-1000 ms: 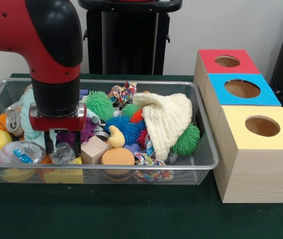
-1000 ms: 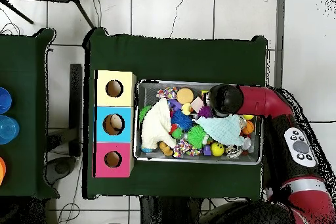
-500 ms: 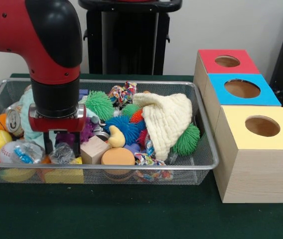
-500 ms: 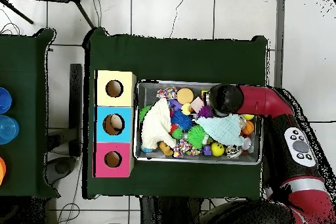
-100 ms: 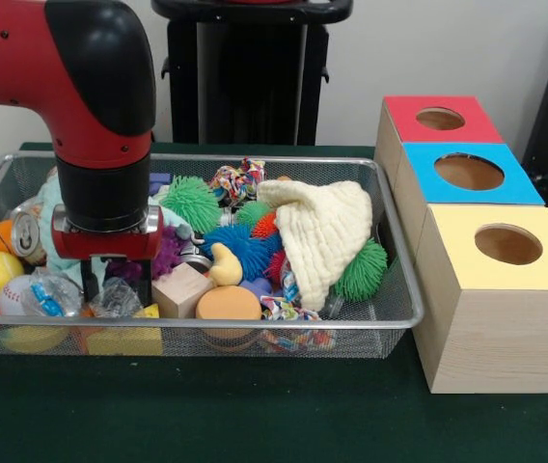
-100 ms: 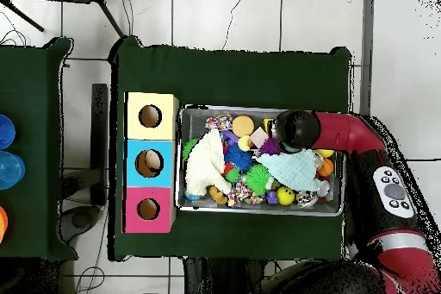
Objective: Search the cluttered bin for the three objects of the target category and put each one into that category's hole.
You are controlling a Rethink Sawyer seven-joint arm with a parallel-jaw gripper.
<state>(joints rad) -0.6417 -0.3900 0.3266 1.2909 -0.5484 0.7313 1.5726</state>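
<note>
While the gripper (image 5: 117, 285) hangs with fingers spread over a crumpled clear wrapper (image 5: 119, 298) at the wire bin's (image 5: 390, 318) left end, it grips nothing; three holed boxes (image 5: 491, 289) stand just beside the bin.

The silver wire-mesh metal bin (image 5: 390, 289) is thin and a bit shiny. The cream knitted cloth (image 5: 327, 231) looks soft and bumpy. The green spiky rubber ball (image 5: 193, 201) and the blue spiky ball (image 5: 245, 246) look squishy with many soft spikes. The small plain wood block (image 5: 183, 288) is smooth and matt. The three pale wood boxes (image 5: 491, 333) have smooth painted tops. The clear crinkly plastic wrap (image 5: 120, 297) shines. The dark green table cloth (image 5: 255, 405) is matt.
</note>
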